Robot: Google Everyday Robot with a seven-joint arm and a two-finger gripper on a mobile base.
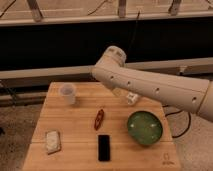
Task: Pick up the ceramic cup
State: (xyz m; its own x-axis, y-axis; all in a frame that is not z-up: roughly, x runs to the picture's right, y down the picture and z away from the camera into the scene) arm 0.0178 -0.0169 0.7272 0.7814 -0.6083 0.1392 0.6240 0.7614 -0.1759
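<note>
The ceramic cup [67,93] is small, pale whitish-grey and short, with a wide round rim. It stands upright near the far left corner of the wooden table [75,125]. My white arm [150,87] reaches in from the right and crosses above the table's far edge, with its bend [114,56] up and to the right of the cup. The gripper itself does not show; only arm links are in view. Nothing touches the cup.
A green round bowl [144,127] sits at the right. A black phone [104,147] lies near the front middle, a reddish-brown oblong object [99,119] at the centre, and a pale packet [52,141] at the front left. A white bottle [131,98] lies partly under the arm.
</note>
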